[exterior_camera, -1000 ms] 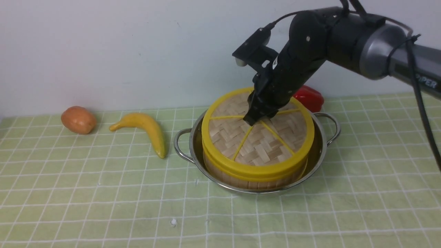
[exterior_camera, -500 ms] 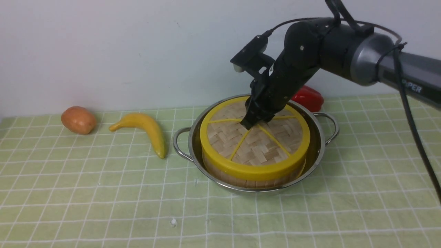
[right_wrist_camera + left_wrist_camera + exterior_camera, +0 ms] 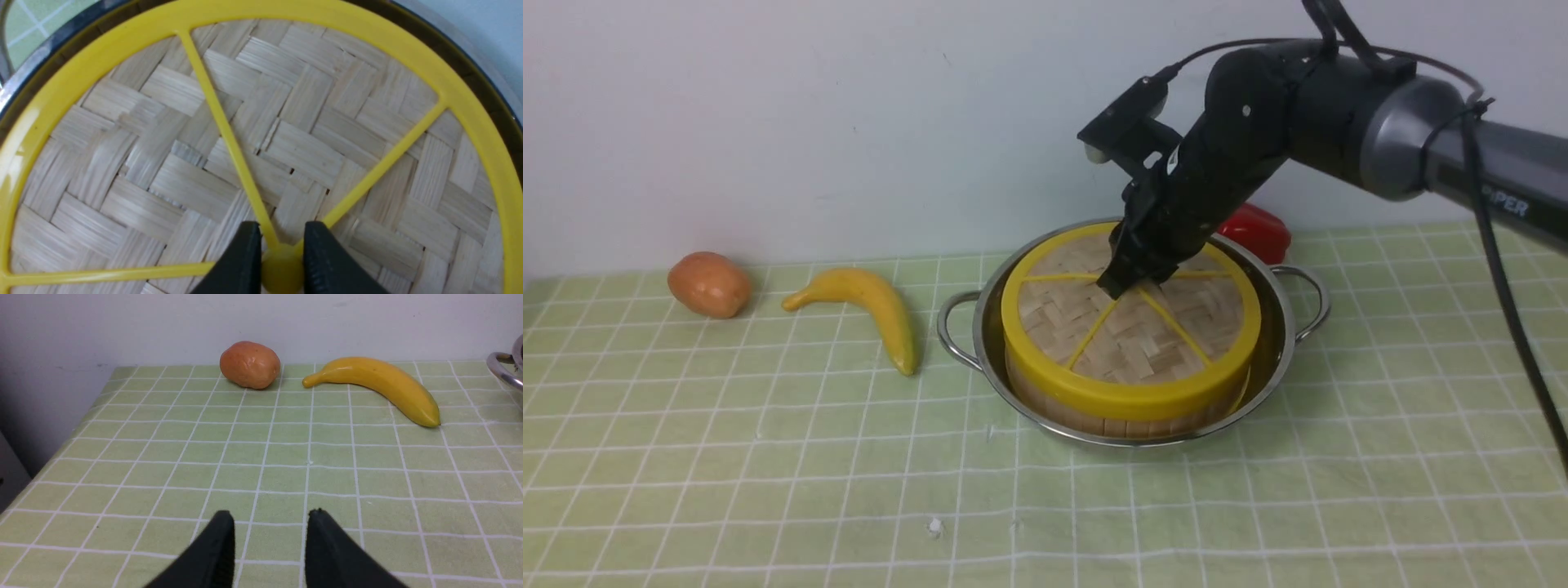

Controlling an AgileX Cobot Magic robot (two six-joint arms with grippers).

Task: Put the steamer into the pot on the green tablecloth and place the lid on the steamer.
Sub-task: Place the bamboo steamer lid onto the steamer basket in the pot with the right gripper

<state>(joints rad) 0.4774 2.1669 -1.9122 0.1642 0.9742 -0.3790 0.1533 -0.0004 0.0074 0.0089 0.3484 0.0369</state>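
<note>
On the pale green tablecloth with its white grid [image 3: 727,457] sits the wide shiny stainless-steel pot with two loop handles [image 3: 1278,359], and the round bamboo steamer with slatted sides [image 3: 1094,415] is down inside it, only a strip of its wall showing under the cover. And there's the flat woven-bamboo lid with the thick yellow rim [image 3: 1131,343], lying on top of the steamer, yellow spokes fanning out from the centre across a herringbone weave of pale strips! The right gripper [image 3: 1123,282] comes down onto the lid's middle, and the wrist view makes it plain: two black fingers [image 3: 241,261] clamped either side of the small yellow centre knob [image 3: 282,267], pinching it firm. The lid looks level and seated, though from the front I can't quite tell whether its far edge is fully down. Over on the other side, the left gripper [image 3: 270,522] hovers low over bare cloth, jaws parted with nothing between them. Further back near the wall lie a brown potato [image 3: 709,283] and a yellow banana [image 3: 870,306], well apart from the pot, and a red pepper [image 3: 1262,231] peeks out behind the right arm.
</note>
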